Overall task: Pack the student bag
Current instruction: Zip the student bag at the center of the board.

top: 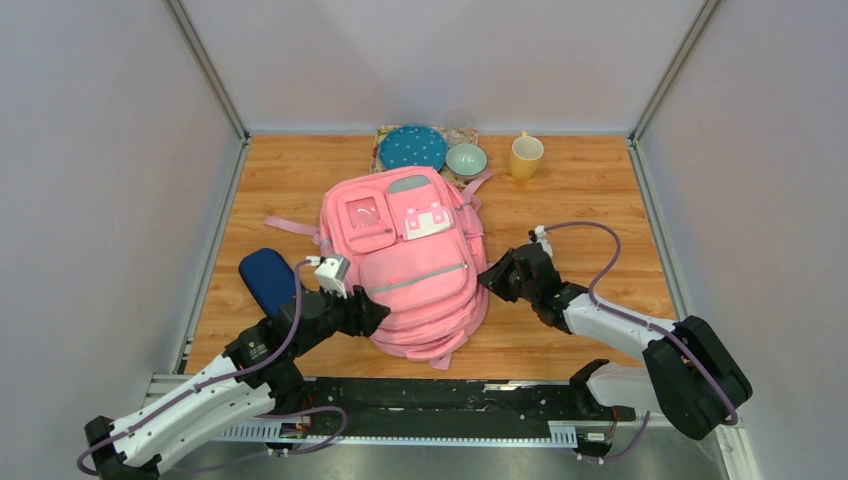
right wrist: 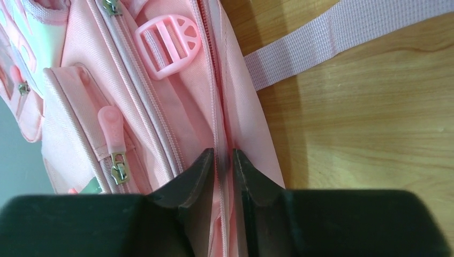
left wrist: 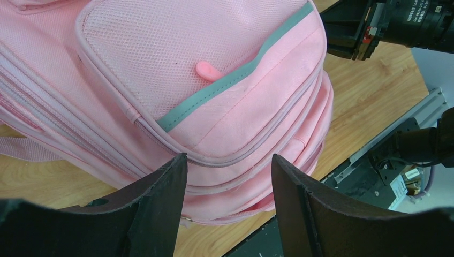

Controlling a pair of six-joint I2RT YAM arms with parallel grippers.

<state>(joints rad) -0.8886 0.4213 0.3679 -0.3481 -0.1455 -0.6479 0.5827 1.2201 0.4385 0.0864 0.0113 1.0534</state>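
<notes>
The pink student bag lies flat in the middle of the wooden table, front pockets up. My right gripper is at the bag's right side. In the right wrist view the right gripper is shut on the bag's side zip seam, with pink fabric and zip teeth pinched between the fingers. My left gripper is at the bag's near left corner. In the left wrist view the left gripper stands open, fingers wide apart, just short of the bag's bottom edge, holding nothing.
A navy-blue pouch lies left of the bag beside the left arm. At the back stand a teal plate, a green bowl, a clear glass and a yellow mug. A pink strap trails onto the wood.
</notes>
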